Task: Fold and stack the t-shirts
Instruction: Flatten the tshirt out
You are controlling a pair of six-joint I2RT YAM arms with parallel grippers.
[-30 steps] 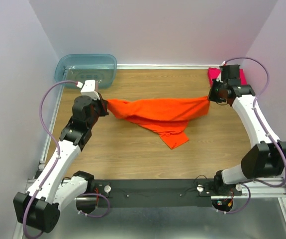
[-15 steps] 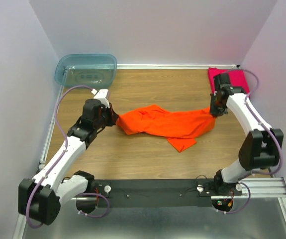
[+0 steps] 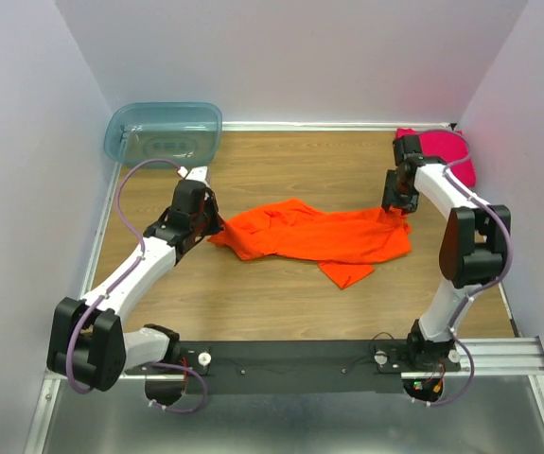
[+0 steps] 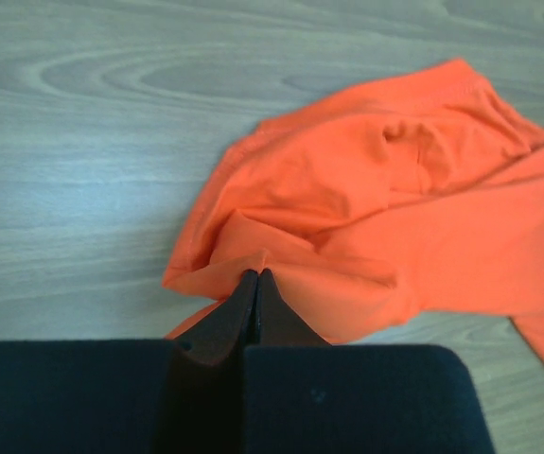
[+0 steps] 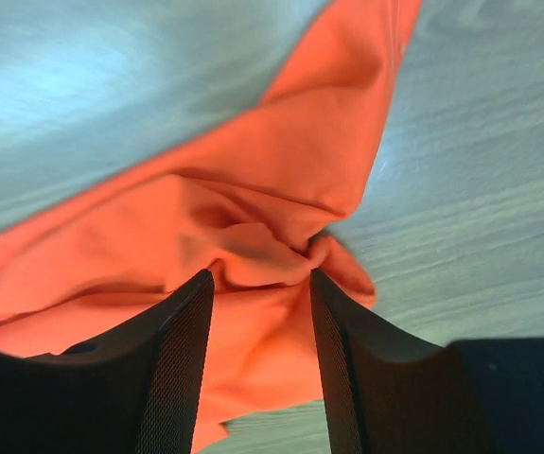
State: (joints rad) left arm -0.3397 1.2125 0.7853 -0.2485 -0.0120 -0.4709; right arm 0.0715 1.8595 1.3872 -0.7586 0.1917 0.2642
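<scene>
While the left gripper (image 4: 257, 279) is pinching the orange shirt (image 3: 319, 235), crumpled at mid-frame, the right gripper (image 5: 259, 281) is opening at the shirt's right edge; spreading is underway, probably needing a right-edge grasp.

Two t-shirts are in view: one orange t-shirt (image 3: 319, 235) and one pink t-shirt (image 3: 447, 151). There is one blue-green plastic tub (image 3: 163, 132), one wooden table (image 3: 253, 293), and two robot arms, a left arm (image 3: 149, 265) and a right arm (image 3: 451, 203).
</scene>
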